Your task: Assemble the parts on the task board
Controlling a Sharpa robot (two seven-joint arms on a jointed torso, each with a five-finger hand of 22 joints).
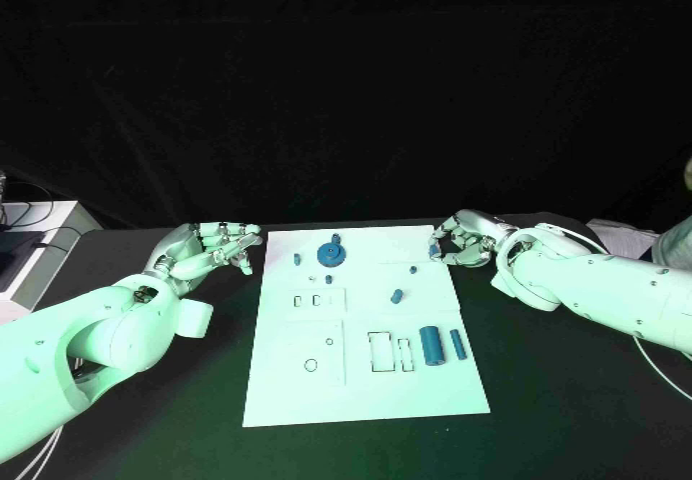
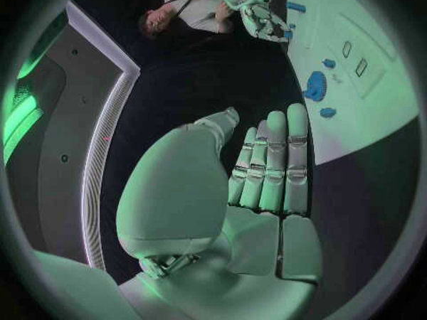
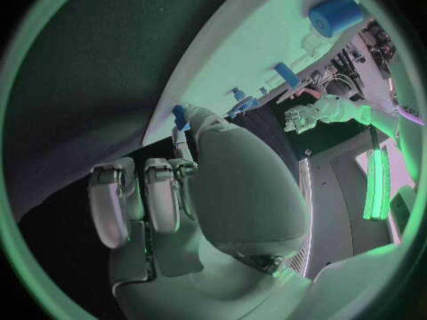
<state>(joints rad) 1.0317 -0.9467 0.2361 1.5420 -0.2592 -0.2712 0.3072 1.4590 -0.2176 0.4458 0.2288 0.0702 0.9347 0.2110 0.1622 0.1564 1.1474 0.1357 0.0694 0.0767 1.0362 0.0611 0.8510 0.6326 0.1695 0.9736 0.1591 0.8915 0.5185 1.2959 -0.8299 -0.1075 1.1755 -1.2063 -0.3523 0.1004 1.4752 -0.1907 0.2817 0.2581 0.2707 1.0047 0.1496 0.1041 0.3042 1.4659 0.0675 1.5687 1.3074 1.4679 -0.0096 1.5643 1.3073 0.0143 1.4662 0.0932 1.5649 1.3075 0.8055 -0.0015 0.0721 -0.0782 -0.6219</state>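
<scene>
Seen from the head camera, the white rectangular task board (image 1: 361,330) lies in the middle of the black worktop (image 1: 577,420), with small blue parts spread over it: a round blue gear-like piece (image 1: 330,254) near the far edge, a small blue peg (image 1: 395,296) at mid-board, and a thick blue cylinder (image 1: 433,346) beside a slimmer blue pin (image 1: 457,345) nearer the robot. The left hand (image 1: 212,247) hovers just off the board's far left corner, fingers loosely apart and holding nothing. The right hand (image 1: 463,239) sits at the far right corner, fingers curled in. From the left wrist, that hand's fingers (image 2: 271,165) lie straight and side by side, empty above the dark worktop. From the right wrist, the right fingertips (image 3: 182,124) appear to pinch a small blue piece (image 3: 181,114) at the board's edge. The work looks to be a pick-up in progress; next, the piece needs carrying to its matching seat.
</scene>
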